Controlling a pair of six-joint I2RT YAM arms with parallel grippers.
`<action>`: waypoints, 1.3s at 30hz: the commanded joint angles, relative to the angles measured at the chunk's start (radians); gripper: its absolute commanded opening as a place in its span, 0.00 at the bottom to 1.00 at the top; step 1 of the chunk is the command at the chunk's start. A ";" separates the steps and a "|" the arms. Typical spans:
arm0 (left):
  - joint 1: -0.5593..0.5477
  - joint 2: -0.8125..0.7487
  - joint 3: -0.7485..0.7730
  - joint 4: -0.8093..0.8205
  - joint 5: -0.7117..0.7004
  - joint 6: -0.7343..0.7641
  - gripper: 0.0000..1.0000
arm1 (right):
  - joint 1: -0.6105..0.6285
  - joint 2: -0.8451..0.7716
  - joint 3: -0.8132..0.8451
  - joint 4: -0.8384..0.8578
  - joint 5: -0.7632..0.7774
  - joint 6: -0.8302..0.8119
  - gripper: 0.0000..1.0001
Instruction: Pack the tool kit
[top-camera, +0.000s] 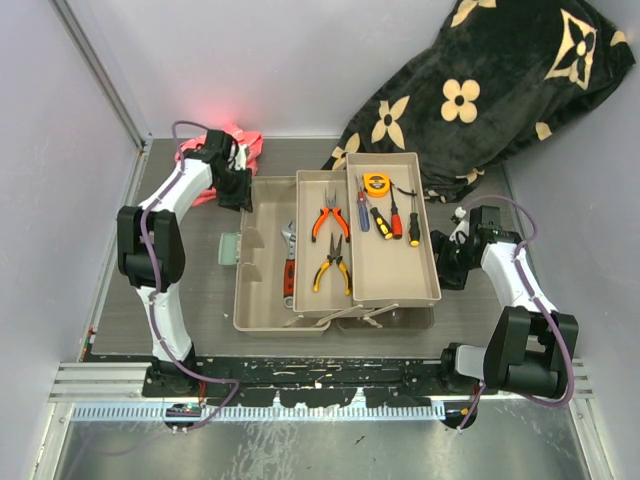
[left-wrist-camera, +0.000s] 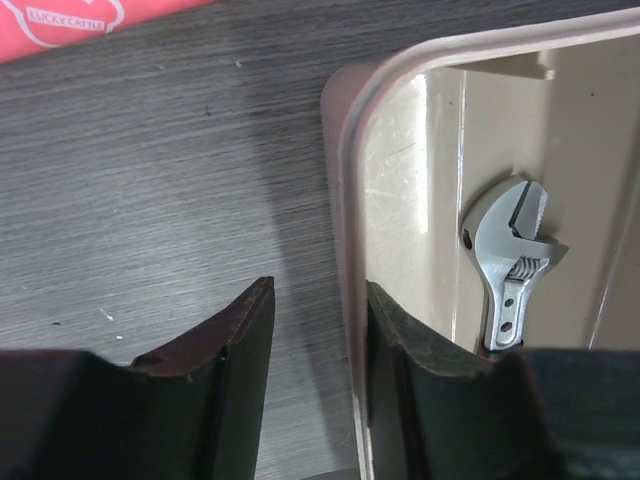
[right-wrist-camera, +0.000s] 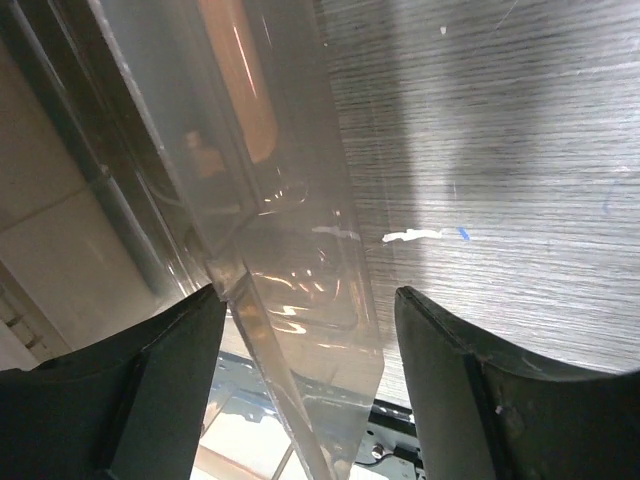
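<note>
- Tool kit: the toolbox (top-camera: 262, 250) lay open in the middle of the table (top-camera: 205, 300), its beige trays fanned out side by side.
- The left tray held a red wrench (top-camera: 289, 262). The middle tray held orange pliers (top-camera: 329, 218) on the far side and yellow pliers (top-camera: 333, 268) on the near side.
- The raised right tray held a tape measure (top-camera: 376, 183) and several screwdrivers (top-camera: 385, 218).
- The left gripper (top-camera: 236, 190) sat at the far left corner of the box. Its wrist camera showed its fingers apart and straddling the rim, one outside on the table and one inside the tray, not yet clamped.
- The right gripper (top-camera: 452, 242) sat against the right side of the box. Its fingers were also spread, one either side of a translucent plastic wall, with nothing pinched.
- A black flowered blanket (top-camera: 490, 90) lay at the far right and a red cloth (top-camera: 245, 145) at the far left.
- Judgement: every tool appeared stowed, so the step in hand looked like closing the box.
- The next move probably called for both grippers to grip or push their edges and swing the trays inward together, evenly, so that no tool slid out.
</note>
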 joint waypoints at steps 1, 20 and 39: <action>0.045 0.034 0.014 -0.078 -0.083 0.000 0.44 | 0.003 -0.005 -0.023 0.063 -0.041 0.001 0.72; 0.052 -0.056 0.181 -0.098 -0.061 -0.109 0.64 | 0.045 -0.028 0.044 0.042 0.088 0.044 0.08; 0.147 -0.093 0.085 -0.087 -0.026 -0.151 0.61 | 0.187 -0.102 0.292 -0.099 0.384 0.192 0.01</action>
